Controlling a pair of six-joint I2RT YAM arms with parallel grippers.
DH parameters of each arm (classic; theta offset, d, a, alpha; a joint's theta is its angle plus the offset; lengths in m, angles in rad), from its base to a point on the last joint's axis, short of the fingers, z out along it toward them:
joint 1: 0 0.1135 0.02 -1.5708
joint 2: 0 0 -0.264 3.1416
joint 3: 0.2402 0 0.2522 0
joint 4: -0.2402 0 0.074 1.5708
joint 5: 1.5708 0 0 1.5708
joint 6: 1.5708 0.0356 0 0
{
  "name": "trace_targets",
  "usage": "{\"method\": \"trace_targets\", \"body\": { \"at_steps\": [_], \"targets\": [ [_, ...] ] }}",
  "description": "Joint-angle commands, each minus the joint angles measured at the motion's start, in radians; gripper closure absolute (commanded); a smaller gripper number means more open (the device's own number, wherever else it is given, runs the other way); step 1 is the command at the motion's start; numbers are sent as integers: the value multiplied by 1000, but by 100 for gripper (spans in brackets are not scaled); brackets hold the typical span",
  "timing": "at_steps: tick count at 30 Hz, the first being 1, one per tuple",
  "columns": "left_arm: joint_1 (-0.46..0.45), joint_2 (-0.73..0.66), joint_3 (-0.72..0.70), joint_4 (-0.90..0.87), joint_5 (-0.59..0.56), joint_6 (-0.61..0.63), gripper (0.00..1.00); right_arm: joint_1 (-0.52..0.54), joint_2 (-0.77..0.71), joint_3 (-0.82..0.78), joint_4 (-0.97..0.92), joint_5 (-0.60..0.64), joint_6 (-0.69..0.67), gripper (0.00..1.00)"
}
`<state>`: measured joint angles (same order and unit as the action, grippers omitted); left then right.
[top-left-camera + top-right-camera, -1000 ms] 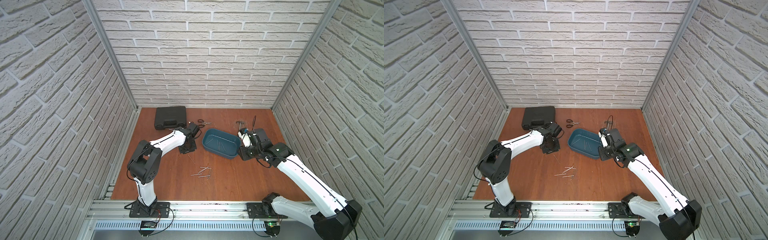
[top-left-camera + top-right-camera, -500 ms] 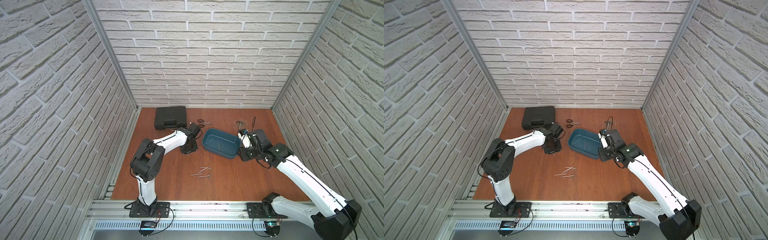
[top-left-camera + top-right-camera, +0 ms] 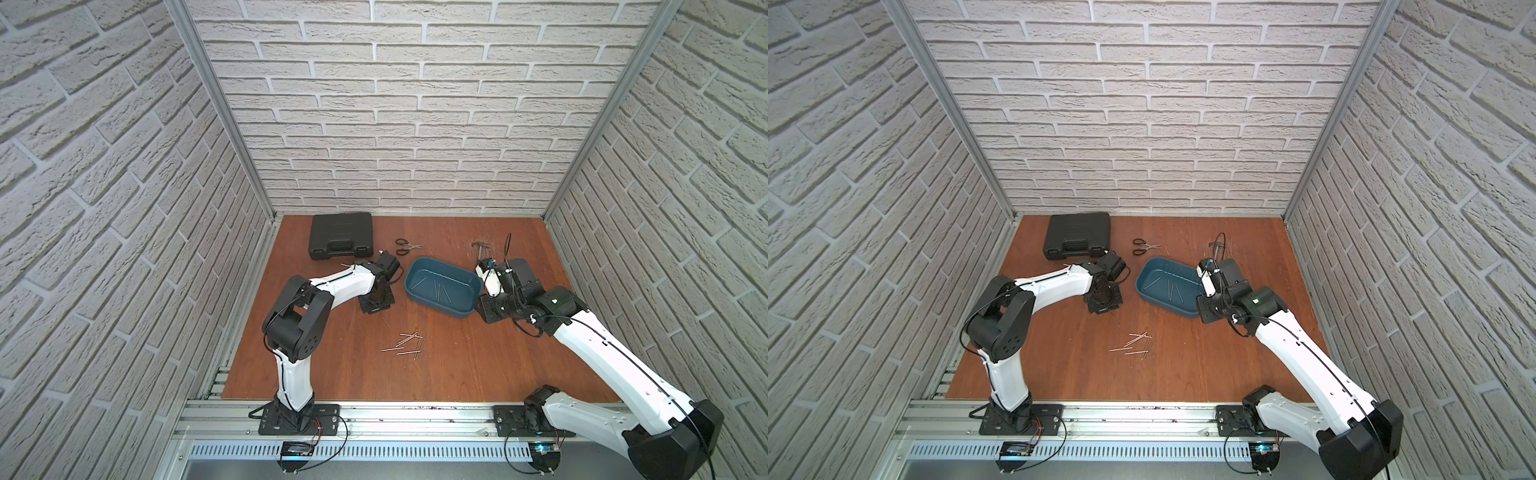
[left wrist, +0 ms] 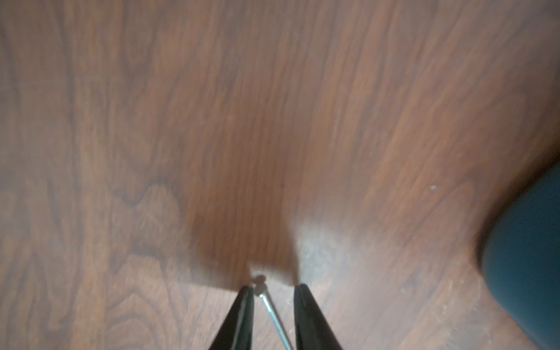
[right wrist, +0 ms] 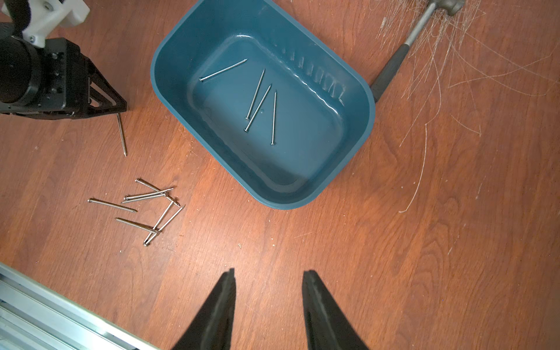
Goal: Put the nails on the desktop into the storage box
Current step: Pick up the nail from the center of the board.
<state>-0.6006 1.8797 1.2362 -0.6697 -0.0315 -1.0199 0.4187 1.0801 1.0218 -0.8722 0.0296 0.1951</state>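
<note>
Nail [image 4: 275, 316] inside left claw [image 4: 273, 287], now narrower

Both top views look down from high on the whole desktop [image 3: 457, 374]; wrist cameras face it from nearer.

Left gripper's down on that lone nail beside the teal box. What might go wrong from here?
1. The jaws of the left gripper straddle only the head end of the single nail. Its long shaft sticks out, so it may pivot or slip when lifted.
2. The storage box sits close by, so a dangling nail could catch its rim.
3. The other nails overlap in a pile, so later picks may drag neighbours.
</note>
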Motion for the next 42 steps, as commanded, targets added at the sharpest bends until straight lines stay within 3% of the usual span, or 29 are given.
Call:
{"method": "trace_targets", "body": {
  "at_steps": [1,11,15,42],
  "targets": [
    [-1,25,-15,7,7,-6,77,-6,-14,-1,-3,12,-3,59],
    [-5,38,-46,26,28,-11,88,-6,-18,-5,-2,20,-6,59],
    [-5,42,-44,26,29,-4,100,-6,-14,-1,-1,20,-8,59],
    [-2,-114,65,-93,-43,84,100,-8,-5,7,12,15,-9,59]
  ]
}}
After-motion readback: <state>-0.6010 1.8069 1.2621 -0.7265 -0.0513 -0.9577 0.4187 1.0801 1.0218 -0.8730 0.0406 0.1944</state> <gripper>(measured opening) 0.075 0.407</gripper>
